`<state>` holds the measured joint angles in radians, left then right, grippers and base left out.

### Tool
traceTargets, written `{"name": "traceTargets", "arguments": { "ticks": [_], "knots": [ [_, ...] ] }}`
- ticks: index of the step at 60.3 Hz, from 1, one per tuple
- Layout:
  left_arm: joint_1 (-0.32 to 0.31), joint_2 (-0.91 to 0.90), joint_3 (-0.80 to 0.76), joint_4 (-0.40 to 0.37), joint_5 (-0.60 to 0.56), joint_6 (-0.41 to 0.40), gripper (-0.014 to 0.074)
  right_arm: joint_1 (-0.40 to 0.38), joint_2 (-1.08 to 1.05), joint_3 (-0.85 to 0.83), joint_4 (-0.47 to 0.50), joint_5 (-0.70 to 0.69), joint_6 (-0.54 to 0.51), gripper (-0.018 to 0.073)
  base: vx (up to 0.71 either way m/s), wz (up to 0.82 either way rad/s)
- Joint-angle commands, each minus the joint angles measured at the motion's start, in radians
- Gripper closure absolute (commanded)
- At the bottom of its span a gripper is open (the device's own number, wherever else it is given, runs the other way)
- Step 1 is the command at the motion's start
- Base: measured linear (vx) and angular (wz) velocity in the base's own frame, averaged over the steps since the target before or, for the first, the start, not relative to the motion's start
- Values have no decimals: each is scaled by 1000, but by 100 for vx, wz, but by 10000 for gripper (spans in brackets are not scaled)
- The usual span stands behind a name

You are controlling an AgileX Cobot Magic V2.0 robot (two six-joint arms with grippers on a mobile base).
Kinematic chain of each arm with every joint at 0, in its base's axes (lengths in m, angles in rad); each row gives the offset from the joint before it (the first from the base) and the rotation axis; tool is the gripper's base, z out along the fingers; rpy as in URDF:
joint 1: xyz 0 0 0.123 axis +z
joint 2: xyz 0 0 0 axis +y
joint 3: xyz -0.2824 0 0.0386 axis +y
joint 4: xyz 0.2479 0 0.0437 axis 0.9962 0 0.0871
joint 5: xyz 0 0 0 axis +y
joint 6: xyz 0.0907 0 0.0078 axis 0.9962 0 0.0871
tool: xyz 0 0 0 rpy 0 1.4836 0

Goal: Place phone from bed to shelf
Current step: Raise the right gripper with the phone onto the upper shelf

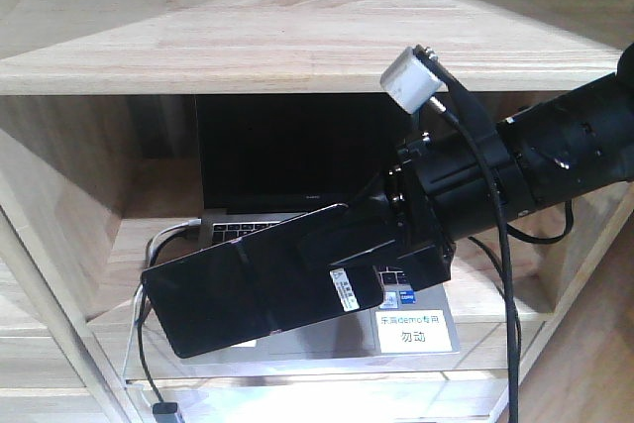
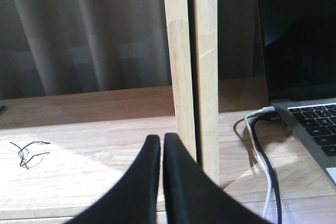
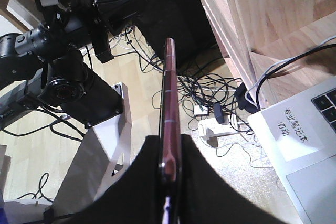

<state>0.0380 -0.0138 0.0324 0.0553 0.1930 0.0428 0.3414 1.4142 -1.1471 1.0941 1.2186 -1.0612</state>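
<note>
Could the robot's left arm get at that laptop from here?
Probably, with a sideways move: the shelf's upright boards stand straight ahead of its shut fingers, but the laptop sits to their right, with only cables in front.

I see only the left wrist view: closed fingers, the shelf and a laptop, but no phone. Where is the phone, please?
Observer: The right gripper holds the phone, in front of the open laptop on the shelf.
Operator: Is it lying flat?
Observer: No. In the front view it is tilted, free end lower; the fingers pinch its other end.
Operator: What is near the gripper?
Observer: A white label with printed characters, beside the laptop's keyboard.
</note>
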Motion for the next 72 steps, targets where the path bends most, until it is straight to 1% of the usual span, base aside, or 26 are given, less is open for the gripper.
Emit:
{"name": "traceTargets", "arguments": {
  "ticks": [1,11,19,26,41,49,56,61,72],
  "knots": [
    [0,-10,-26,-5,-71,-4,596,-2,-33,-26,88,52,-5,561,0,0],
    [0,-10,-26,-5,-71,-4,596,-2,-33,-26,88,61,6,561,0,0],
    [0,-10,-26,-5,-71,-4,596,-2,-35,-44,95,69,53,561,0,0],
    [0,-10,-26,-5,-71,-4,596,-2,-48,-94,95,71,93,561,0,0],
    [0,-10,-26,-5,-71,-4,596,-2,-60,-281,87,61,175,561,0,0],
    [0,-10,-26,-5,-71,-4,596,-2,-60,-393,84,3,188,561,0,0],
    [0,-10,-26,-5,-71,-4,596,-2,-47,-477,83,-81,205,561,0,0],
    [0,-10,-26,-5,-71,-4,596,-2,-16,-546,83,-127,205,561,0,0],
    [0,-10,-26,-5,-71,-4,596,-1,102,-709,89,-151,210,561,0,0]
  ]
}}
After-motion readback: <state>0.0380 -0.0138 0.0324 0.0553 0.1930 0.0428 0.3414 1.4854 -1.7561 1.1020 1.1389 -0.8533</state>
